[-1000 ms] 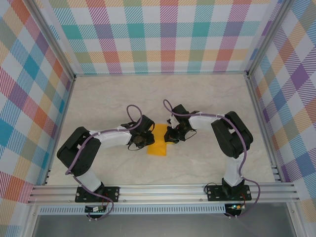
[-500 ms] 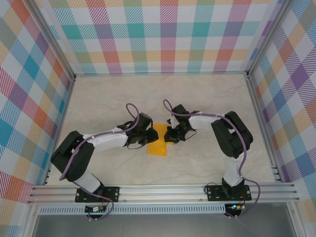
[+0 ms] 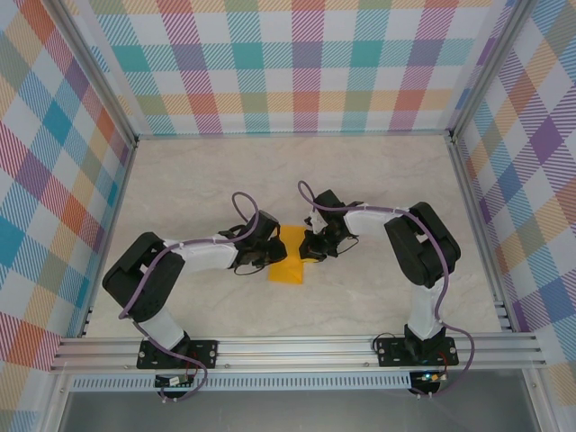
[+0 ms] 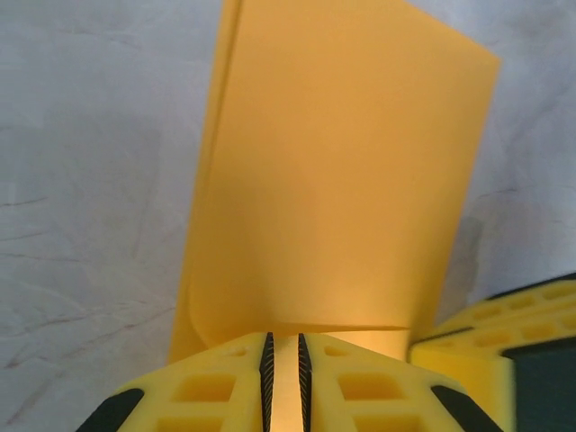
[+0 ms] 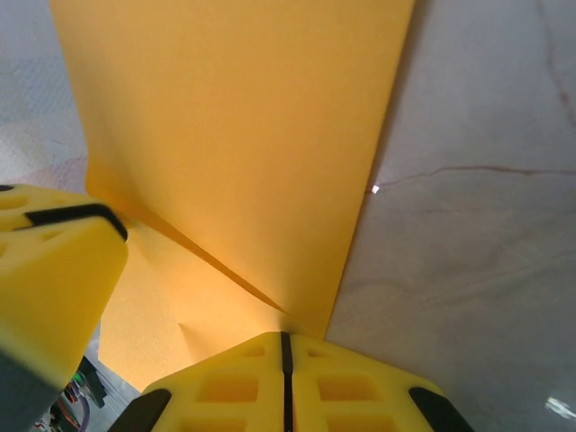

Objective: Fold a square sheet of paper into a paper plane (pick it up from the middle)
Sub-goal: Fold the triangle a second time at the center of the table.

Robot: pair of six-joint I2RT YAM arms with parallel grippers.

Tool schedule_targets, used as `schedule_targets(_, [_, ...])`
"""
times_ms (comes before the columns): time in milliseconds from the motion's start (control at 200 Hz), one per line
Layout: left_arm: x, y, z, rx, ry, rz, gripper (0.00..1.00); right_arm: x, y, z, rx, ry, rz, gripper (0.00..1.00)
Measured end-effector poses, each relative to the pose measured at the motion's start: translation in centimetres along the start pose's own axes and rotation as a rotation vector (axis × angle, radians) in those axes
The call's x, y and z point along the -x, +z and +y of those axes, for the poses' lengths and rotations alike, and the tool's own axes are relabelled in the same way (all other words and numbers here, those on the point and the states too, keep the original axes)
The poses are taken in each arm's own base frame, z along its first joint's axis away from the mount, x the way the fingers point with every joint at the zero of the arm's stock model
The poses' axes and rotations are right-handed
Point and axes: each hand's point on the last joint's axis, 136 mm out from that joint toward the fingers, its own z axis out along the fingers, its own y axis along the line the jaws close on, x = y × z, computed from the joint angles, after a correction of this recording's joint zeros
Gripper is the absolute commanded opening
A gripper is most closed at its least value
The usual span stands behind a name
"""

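The left arm point(image 3: 193, 256) has pulled its elbow back in since half a second ago. The left pincer point(image 3: 266, 258) has slid a tiny bit toward the right pincer, and it has closed a little more. The right arm point(image 3: 414, 243) and the right pincer point(image 3: 309, 247) have not moved. The orange paper point(image 3: 290, 264) lies in the same spot as before. It is in the middle of the pale surface point(image 3: 378, 180), between the two pincers.

Checked walls point(image 3: 306, 63) stand on three sides. A metal rail point(image 3: 297, 346) runs along the near edge. From above, the dark pincer bodies cover the paper's left and right edges. In the right wrist view, a yellow finger of the left pincer sits at the left, just over the paper.

The paper is folded, with one layer on top of another. Most of it lies flat. The left pincer is almost squeezed closed, with only a thin slit between its fingers. Orange shows in the slit, but it is not pinching the paper's edge. The right pincer is squeezed tight and pinches the other edge, which lifts a little.
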Motion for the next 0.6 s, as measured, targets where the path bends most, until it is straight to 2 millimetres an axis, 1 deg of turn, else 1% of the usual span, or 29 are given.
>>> schedule_targets(240, [0.3,0.0,1.2,0.057,-0.014,-0.023,0.17,-0.1,0.1,0.1,0.006,0.000,0.005,0.08])
schedule_targets(290, [0.5,-0.2,1.4,0.070,-0.018,-0.037,0.17,0.0,0.1,0.1,0.006,-0.001,0.004,0.08])
schedule_targets(380, [1.0,-0.9,2.6,0.127,-0.029,-0.069,0.18,0.0,0.1,0.1,0.006,0.000,0.005,0.08])
schedule_targets(440, [1.3,-1.4,2.9,0.142,-0.033,-0.082,0.18,0.0,0.1,0.1,0.006,0.000,0.005,0.08])
schedule_targets(525, [1.5,-2.2,2.3,0.114,-0.030,-0.094,0.18,0.0,0.1,0.1,0.008,0.001,0.006,0.08])
schedule_targets(600, [1.6,-2.9,1.1,0.052,-0.021,-0.095,0.18,0.0,0.1,0.1,0.007,0.000,0.006,0.08])
